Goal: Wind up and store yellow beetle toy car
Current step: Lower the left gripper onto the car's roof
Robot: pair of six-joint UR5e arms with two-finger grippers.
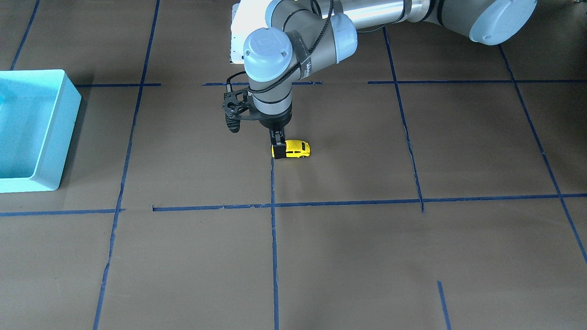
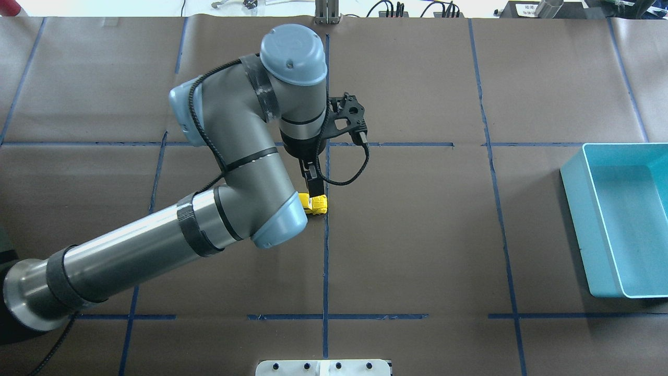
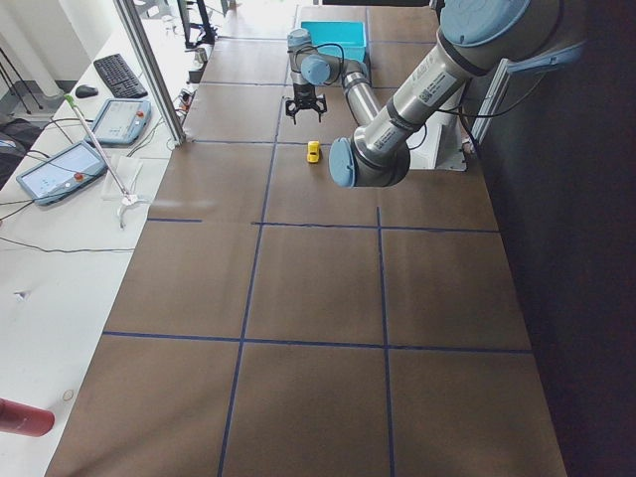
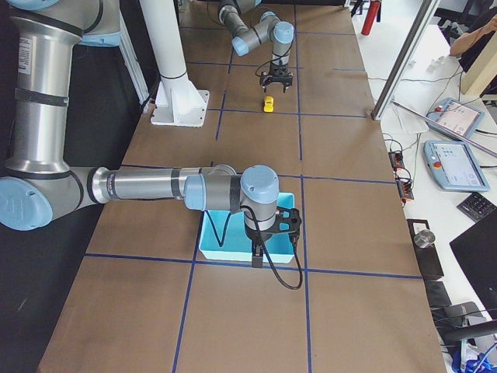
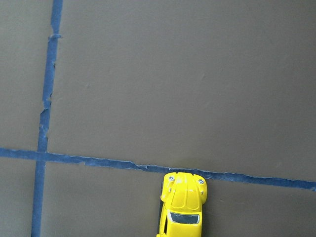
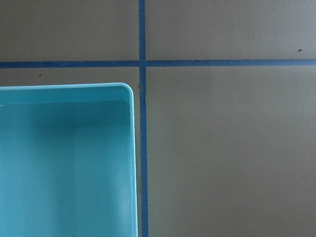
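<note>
The yellow beetle toy car (image 1: 296,149) stands on its wheels on the brown table, near the middle, by a blue tape line. My left gripper (image 1: 277,155) points straight down with its fingers above one end of the car and is open; it also shows in the overhead view (image 2: 312,201). The left wrist view shows only the car's (image 5: 182,210) nose and windshield at the bottom edge, with no fingers. My right gripper (image 4: 258,260) hangs over the near rim of the turquoise bin (image 4: 225,245); I cannot tell whether it is open or shut.
The turquoise bin (image 2: 574,219) sits at the table's right end in the overhead view, well away from the car. Its corner fills the lower left of the right wrist view (image 6: 64,158). Blue tape lines grid the table. The robot's white base plate (image 2: 323,367) lies at the near edge.
</note>
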